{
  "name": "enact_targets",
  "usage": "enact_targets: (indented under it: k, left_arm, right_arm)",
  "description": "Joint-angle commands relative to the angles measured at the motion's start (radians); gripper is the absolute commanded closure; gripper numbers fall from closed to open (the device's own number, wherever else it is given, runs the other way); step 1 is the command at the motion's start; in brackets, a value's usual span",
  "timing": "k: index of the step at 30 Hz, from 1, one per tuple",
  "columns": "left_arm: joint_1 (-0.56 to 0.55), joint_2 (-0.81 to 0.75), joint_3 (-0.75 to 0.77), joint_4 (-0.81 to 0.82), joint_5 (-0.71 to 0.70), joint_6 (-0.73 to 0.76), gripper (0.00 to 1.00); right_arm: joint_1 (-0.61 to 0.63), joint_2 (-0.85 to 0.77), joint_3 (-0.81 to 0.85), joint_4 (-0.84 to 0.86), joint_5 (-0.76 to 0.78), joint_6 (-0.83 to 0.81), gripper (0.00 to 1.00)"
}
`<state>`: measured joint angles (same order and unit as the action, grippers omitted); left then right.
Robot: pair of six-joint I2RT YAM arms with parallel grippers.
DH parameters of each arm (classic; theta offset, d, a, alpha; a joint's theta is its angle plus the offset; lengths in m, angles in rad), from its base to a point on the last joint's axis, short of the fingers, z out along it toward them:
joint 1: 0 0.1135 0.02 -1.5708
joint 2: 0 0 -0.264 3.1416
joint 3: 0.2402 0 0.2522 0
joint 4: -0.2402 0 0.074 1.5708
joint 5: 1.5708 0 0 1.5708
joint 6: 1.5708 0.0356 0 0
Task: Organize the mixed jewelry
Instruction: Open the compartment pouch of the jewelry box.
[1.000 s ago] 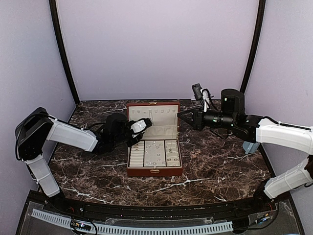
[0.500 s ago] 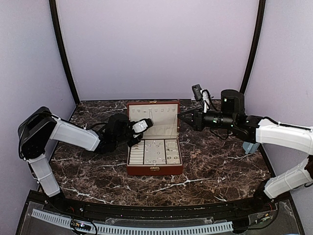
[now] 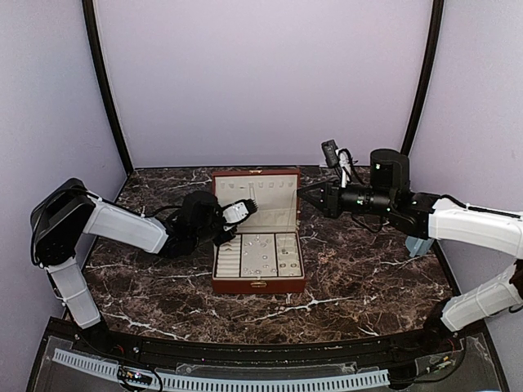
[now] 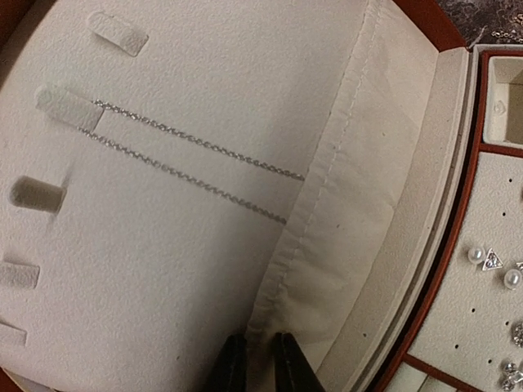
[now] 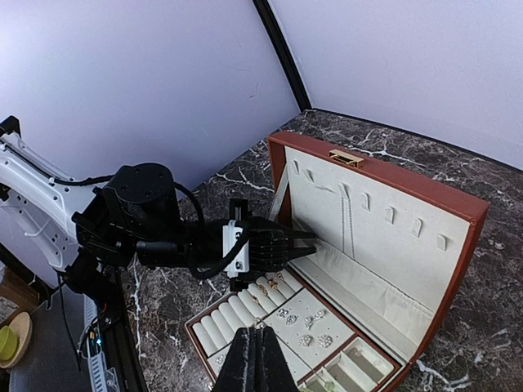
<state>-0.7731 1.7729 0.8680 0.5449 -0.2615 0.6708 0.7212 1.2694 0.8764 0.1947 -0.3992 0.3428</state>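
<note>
In the middle of the dark brown marble counter (image 3: pixel 368 269), a little toward the far edge: an open reddish-brown rectangular box with cream lining (image 3: pixel 258 285), lid upright on the far side.

Inside this box, the small silvery and pale mixed jewelry (image 3: pixel 263 245). On the lid lining, from the left wrist view: a thin silver chain (image 4: pixel 188 155) hung over a cream fabric tab (image 4: pixel 69 110), both strands going down into the cream stitched pocket (image 4: pixel 368 163). In the base: round pearl studs (image 4: pixel 476 255) just beside a small triangular stud (image 4: pixel 493 260) on a perforated cream pad (image 4: pixel 494 204). From the right wrist view: small rings (image 5: pixel 270 284) set in the cream ring rolls (image 5: pixel 221 320), glittering studs (image 5: pixel 315 335) on the middle pad.

Black left tool (image 4: pixel 259 367), reaching in from the side of the left edge, at the hem of the pocket and apart from the chain. Fingers (image 4: pixel 233 367) almost pressed together, only a narrow slit between, with the hem in that slit. Cannot tell whether pinched or only touched.

Black right tool (image 5: pixel 253 359), held above the counter on the side of the right edge, near the right end of the lid, holding a thin chain that hangs down into the box. Pressed together to a point, with that chain in it.
</note>
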Motion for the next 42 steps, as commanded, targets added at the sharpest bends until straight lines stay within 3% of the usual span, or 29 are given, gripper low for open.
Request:
enact_targets:
  k: [1,7,23,42]
  left_arm:
    - [-0.007,0.02,-0.035,-0.056,-0.002,-0.002,0.88]
    - [-0.017,0.007,-0.06,-0.053,0.005,0.006,1.0]
    - [-0.028,-0.094,-0.103,-0.057,0.103,-0.025,1.0]
    - [-0.038,-0.091,-0.11,-0.002,0.101,-0.032,1.0]
  right_arm:
    - [0.007,-0.029,-0.011,0.038,0.014,0.007,1.0]
    - [0.007,-0.033,-0.011,0.041,0.023,0.006,1.0]
    - [0.007,0.001,0.135,-0.011,0.046,-0.015,1.0]
    - [0.021,0.215,0.468,-0.184,-0.041,-0.148,1.0]
